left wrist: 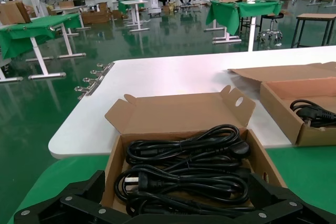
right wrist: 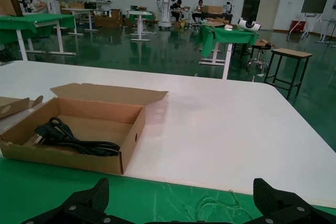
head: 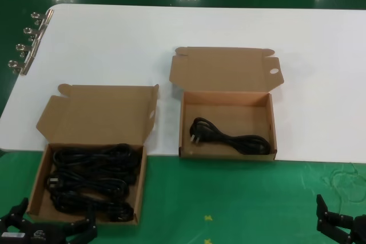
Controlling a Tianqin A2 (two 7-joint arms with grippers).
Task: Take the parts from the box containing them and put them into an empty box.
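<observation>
The box containing the parts (head: 97, 112) stands at the near left, lid open; several black coiled cords (head: 91, 181) fill it, seen close in the left wrist view as cords (left wrist: 184, 166). My left gripper (head: 55, 214) hovers at that box's near edge, open, its fingers (left wrist: 79, 192) spread narrower than the box (left wrist: 178, 114). The other box (head: 223, 70), with a round hole (head: 273, 71) in its lid, sits to the right and holds one cord (head: 229, 137). My right gripper (head: 343, 221) is low at the near right, open over green cloth, empty; its view shows that box (right wrist: 68, 156) and cord (right wrist: 73, 139).
The left box straddles the front edge of a white table (head: 229, 27) and the green cloth (head: 229, 198); the right box sits on the table at that edge. Several binder clips (head: 26, 41) line the table's left edge. The cloth is wrinkled (head: 346, 181) near my right gripper.
</observation>
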